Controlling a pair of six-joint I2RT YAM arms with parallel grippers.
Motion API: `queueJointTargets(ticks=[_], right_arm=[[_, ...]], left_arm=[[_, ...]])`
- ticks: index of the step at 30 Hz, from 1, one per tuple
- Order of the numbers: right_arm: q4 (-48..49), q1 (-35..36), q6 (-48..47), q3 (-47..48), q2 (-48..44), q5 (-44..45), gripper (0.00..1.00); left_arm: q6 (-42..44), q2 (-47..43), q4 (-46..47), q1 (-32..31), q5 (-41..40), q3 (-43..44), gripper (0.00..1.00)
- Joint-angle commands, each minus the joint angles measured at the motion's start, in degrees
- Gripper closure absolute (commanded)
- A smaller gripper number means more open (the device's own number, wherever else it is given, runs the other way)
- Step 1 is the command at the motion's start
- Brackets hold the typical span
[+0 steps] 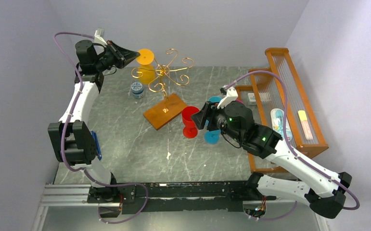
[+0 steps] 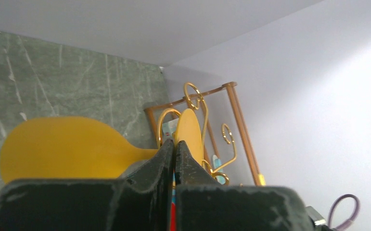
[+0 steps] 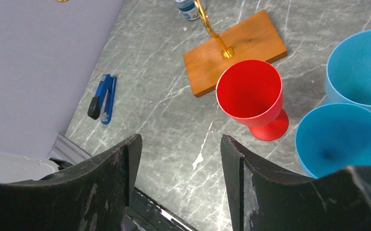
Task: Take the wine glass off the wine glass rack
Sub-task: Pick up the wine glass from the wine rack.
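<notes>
The gold wire wine glass rack stands on its brown wooden base at mid-table. A yellow wine glass is upside down at the rack's left side. My left gripper is shut on the rim of its foot. In the left wrist view the gripper pinches the thin edge of the foot, and a gold scroll arm curls beside the foot. My right gripper is open and empty above the table, right of the rack base.
A red glass and two blue glasses stand upright by the right gripper. An orange wooden frame holds items at the right. A small jar and a blue clip are on the table.
</notes>
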Motion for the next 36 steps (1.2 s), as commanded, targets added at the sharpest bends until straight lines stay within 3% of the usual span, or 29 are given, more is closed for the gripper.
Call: queueJointTargets(ticks=[1,7,36], right_arm=[[-0.6,-0.1,-0.1,0.5,-0.5,1.4,0.35],[-0.5,-0.1,0.1,0.4,-0.4,1.1,0.35],[-0.6,-0.1,0.0,0.3,-0.5,1.4,0.35]], left_arm=[[-9.4,-1.3,10.6,0.7,3.1,-3.0,0.95],[-18.6,-1.1,20.2,1.3,2.4,-5.5,0.95],[-18.2,-0.2,14.6,2.1,-5.5,-1.6,0.95]])
